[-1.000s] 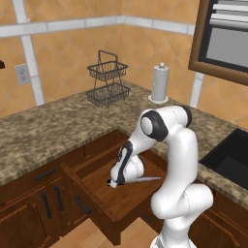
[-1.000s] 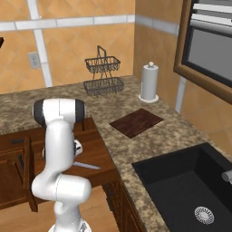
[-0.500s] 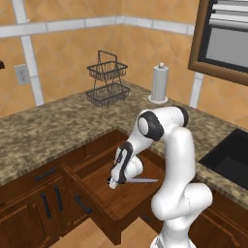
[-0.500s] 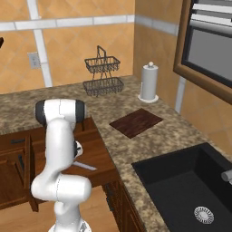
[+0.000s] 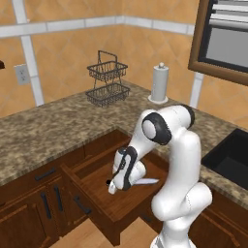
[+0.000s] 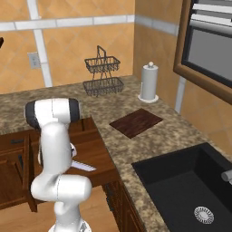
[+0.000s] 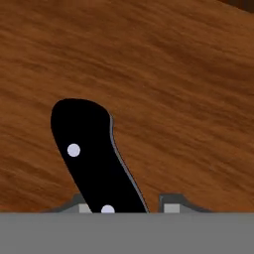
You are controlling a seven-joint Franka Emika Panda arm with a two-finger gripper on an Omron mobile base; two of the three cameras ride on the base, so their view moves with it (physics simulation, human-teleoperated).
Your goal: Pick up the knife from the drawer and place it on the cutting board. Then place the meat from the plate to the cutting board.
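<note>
While our gripper reached down into the drawer, its two fingertips stood to either side of the knife, the black handle running up between them. We could not tell whether the jaws had clamped on the handle or merely straddled it, since only the very tips showed. Just beyond the jaws, the knife lay flat on the drawer's wood bottom, its silver blade poking out past the hand toward the counter side. Farther out, well apart from the jaws and up on the granite counter, the cutting board sat bare, with nothing on it yet. We judged the task to be at its very start: the knife was not yet lifted or carried to the board, and the meat transfer was wholly undone.
</note>
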